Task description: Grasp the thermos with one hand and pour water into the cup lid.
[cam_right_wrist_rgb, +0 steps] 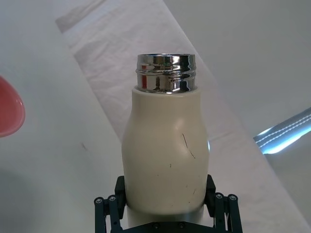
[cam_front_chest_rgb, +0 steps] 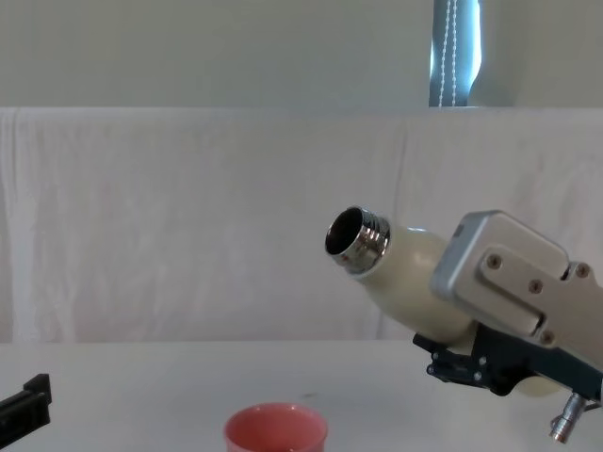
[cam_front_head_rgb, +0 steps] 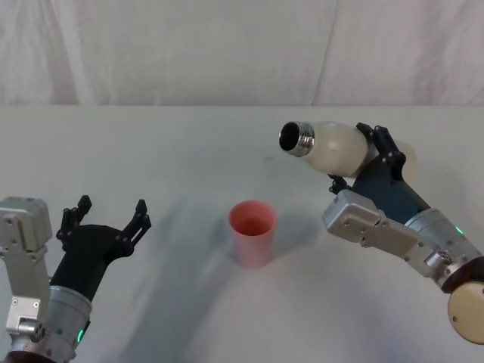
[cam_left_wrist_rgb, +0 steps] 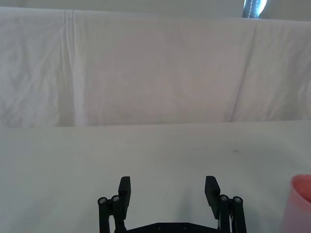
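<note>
My right gripper (cam_front_head_rgb: 357,159) is shut on the body of the cream-white thermos (cam_front_head_rgb: 339,148) and holds it in the air. The thermos is tilted, with its open steel neck (cam_front_head_rgb: 296,138) pointing left, above and to the right of the pink cup lid (cam_front_head_rgb: 252,231). The cup lid stands upright on the table. In the right wrist view the fingers (cam_right_wrist_rgb: 118,193) clamp both sides of the thermos (cam_right_wrist_rgb: 165,155). The chest view shows the thermos (cam_front_chest_rgb: 400,273) well above the cup lid (cam_front_chest_rgb: 275,429). The water is out of view. My left gripper (cam_front_head_rgb: 106,214) rests open at the near left.
A white cloth hangs as a backdrop (cam_front_head_rgb: 227,45) behind the table. The left wrist view has the cup lid's edge (cam_left_wrist_rgb: 302,199) to the right of the open left gripper (cam_left_wrist_rgb: 167,189).
</note>
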{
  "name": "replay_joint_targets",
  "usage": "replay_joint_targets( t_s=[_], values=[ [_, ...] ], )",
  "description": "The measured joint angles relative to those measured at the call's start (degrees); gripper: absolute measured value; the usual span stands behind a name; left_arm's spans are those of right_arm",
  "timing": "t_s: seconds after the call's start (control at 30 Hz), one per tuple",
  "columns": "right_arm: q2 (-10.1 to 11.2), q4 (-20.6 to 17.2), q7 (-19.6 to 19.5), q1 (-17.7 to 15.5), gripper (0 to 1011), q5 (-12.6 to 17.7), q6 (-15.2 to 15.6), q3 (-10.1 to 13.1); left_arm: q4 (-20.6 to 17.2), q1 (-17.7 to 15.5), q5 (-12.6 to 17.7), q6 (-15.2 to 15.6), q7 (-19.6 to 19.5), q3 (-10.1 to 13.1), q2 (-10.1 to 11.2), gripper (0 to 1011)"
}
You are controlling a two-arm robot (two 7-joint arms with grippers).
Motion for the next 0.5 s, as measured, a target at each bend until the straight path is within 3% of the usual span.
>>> replay_joint_targets(
  t_s=[0.37, 0.5],
  values=[
    [-1.8, -0.1, 1.5, -1.1, 955, 5.2, -0.6, 2.4, 0.0, 0.0, 0.0, 0.0, 0.0, 0.0, 0.0, 1001],
    [-2.9, -0.1, 2.5, -1.7, 955, 8.6, -0.6, 3.9, 0.0, 0.0, 0.0, 0.0, 0.0, 0.0, 0.0, 1001]
  ],
)
